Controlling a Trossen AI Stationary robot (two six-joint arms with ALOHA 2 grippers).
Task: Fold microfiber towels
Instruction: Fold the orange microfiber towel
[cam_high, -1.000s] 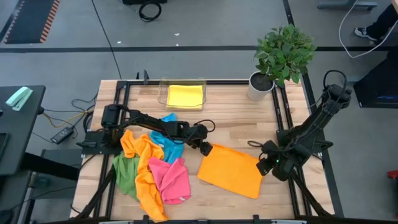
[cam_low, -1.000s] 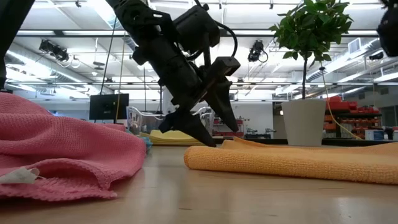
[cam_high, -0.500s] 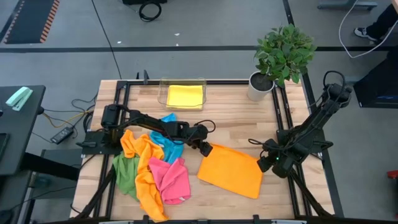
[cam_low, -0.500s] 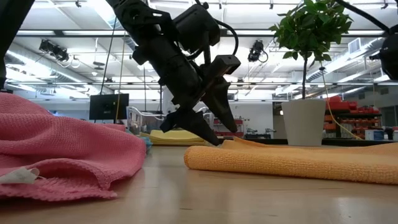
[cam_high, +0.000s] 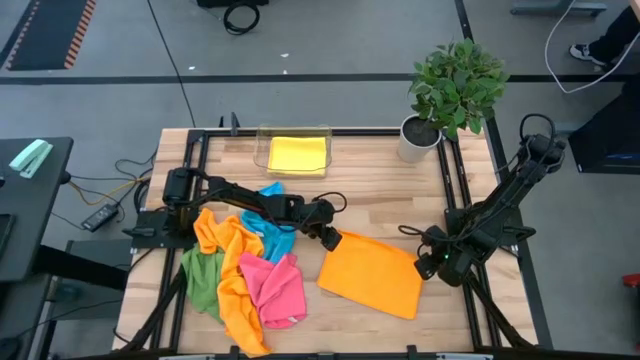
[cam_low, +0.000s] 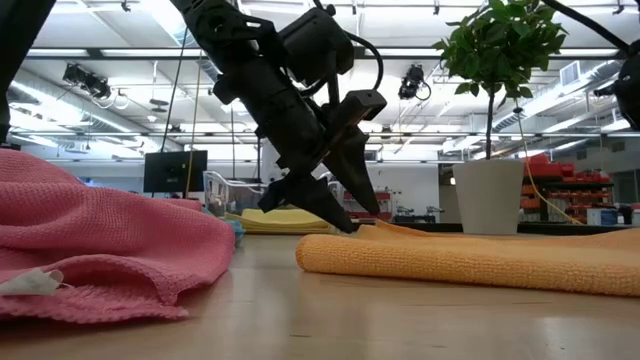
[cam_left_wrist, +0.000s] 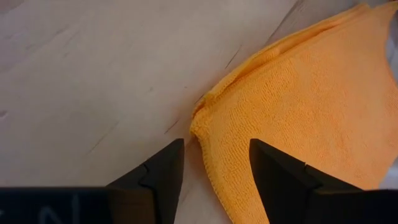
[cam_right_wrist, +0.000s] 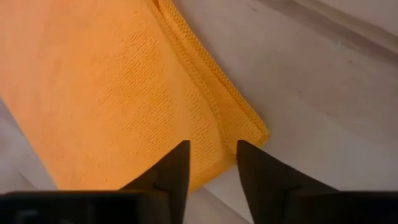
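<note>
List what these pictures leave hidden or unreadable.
- Low view: pink towel cut off by the left edge.
- High view: green towel mostly buried under the orange one.
- Low view: tray contents blocked by the left gripper.
- Low view: right gripper out of frame.

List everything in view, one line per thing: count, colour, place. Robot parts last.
Spread orange towel: one, orange, lying flat on the table's middle-right, between the two grippers.
Towel pile: several crumpled cloths, orange, pink, green and blue, on the table's left side.
Yellow towel: one, yellow, folded inside the tray.
Clear tray: one, clear, at the table's far edge.
Potted plant: one, green leaves in a white pot, at the far right corner.
Table: one, light wood.
Left gripper: one, dark, fingers apart around the spread orange towel's far-left corner.
Right gripper: one, dark, fingers apart at the same towel's right corner.
</note>
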